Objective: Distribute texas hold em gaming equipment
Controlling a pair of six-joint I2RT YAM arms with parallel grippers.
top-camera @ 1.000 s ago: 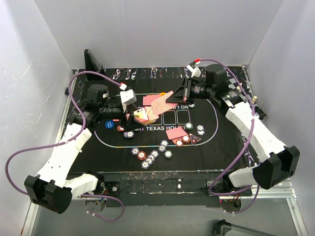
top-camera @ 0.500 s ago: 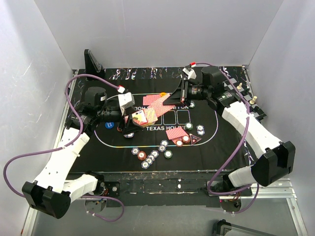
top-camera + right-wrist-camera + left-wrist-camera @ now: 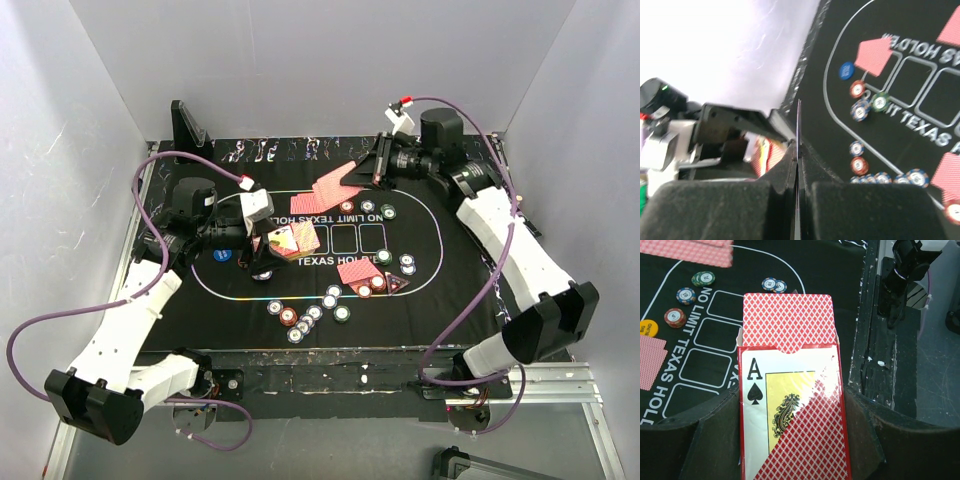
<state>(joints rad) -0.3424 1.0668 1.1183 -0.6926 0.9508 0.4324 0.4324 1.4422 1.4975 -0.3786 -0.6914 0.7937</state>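
My left gripper (image 3: 268,243) is shut on an open card box (image 3: 800,440) with an ace of spades on its face, and red-backed cards (image 3: 787,320) stick out of its top. The box (image 3: 287,238) hangs over the left part of the mat. At the far middle, my right gripper (image 3: 373,170) is shut on one red-backed card (image 3: 336,183); the right wrist view shows that card (image 3: 798,130) edge-on between the shut fingers. Two overlapping cards lie flat close by, and two cards (image 3: 358,271) lie near the front. Poker chips (image 3: 305,318) are clustered at the front middle.
The black mat (image 3: 460,290) covers the table. More chips (image 3: 396,262) sit right of centre, and a blue round piece (image 3: 221,254) lies at the left. A yellow button (image 3: 647,328) lies by the far chips. A black stand (image 3: 188,125) is at the back left corner.
My right gripper has drawn back toward the far edge with the single card, lifting it off the middle of the mat. The left gripper and the box have barely moved.
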